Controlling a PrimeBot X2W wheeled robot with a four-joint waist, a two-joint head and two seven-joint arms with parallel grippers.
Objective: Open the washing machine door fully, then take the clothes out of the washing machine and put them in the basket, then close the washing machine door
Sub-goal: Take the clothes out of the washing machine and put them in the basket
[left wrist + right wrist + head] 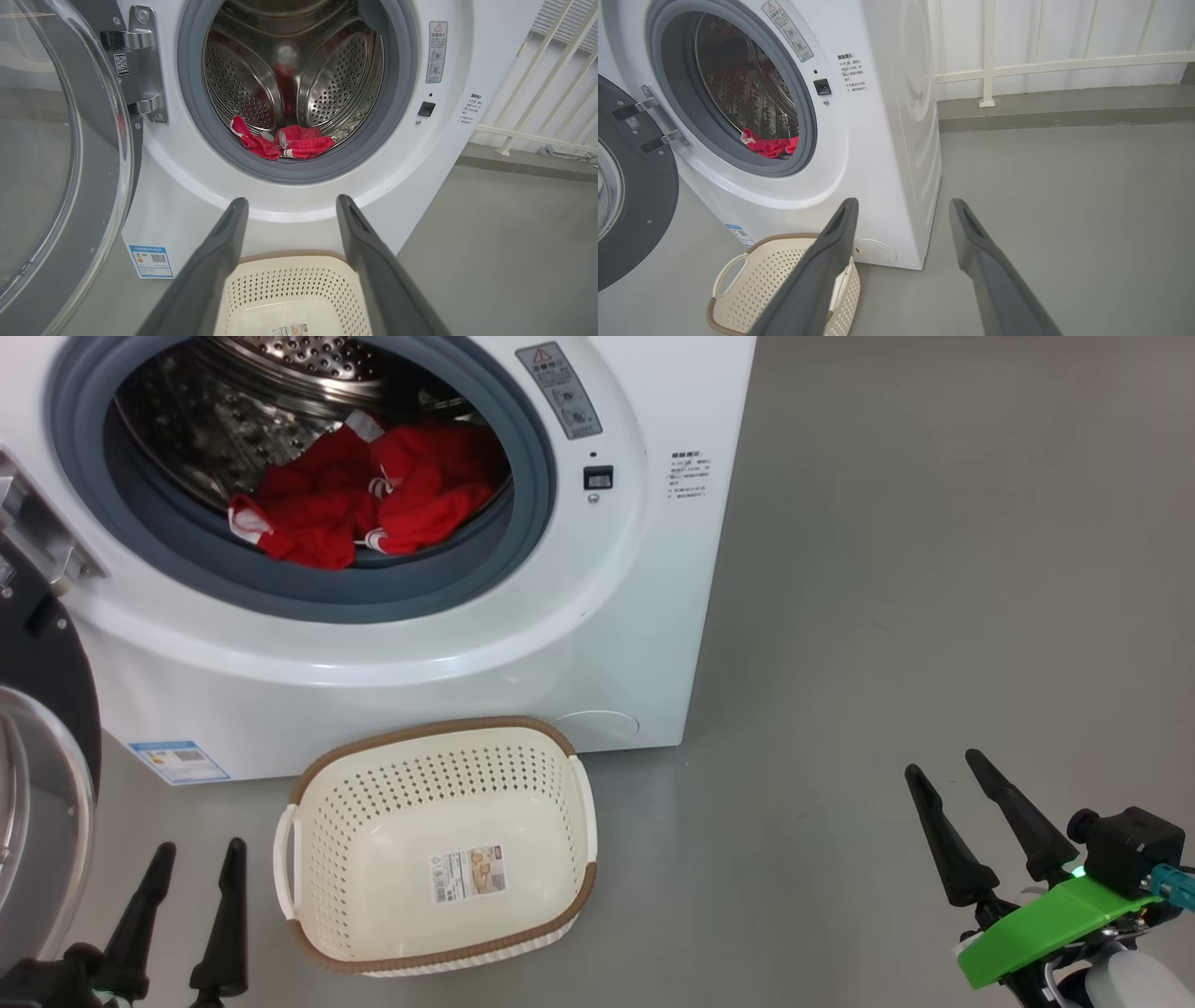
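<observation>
The white washing machine (420, 644) stands with its round door (42, 775) swung wide to the left; the door (56, 154) also fills the left of the left wrist view. Red clothes (364, 499) with white trim lie at the front of the steel drum (285, 142), seen again as clothes (770, 145). The cream basket (373, 859) with a brown rim sits empty on the floor in front of the washer. My left gripper (201, 847) is open at the lower left, beside the basket. My right gripper (943, 763) is open at the lower right, well clear of the washer.
Grey floor (887, 616) stretches to the right of the washer. A white railing (1041, 65) runs along the wall behind it. The door hinge (140, 65) sits at the left of the opening.
</observation>
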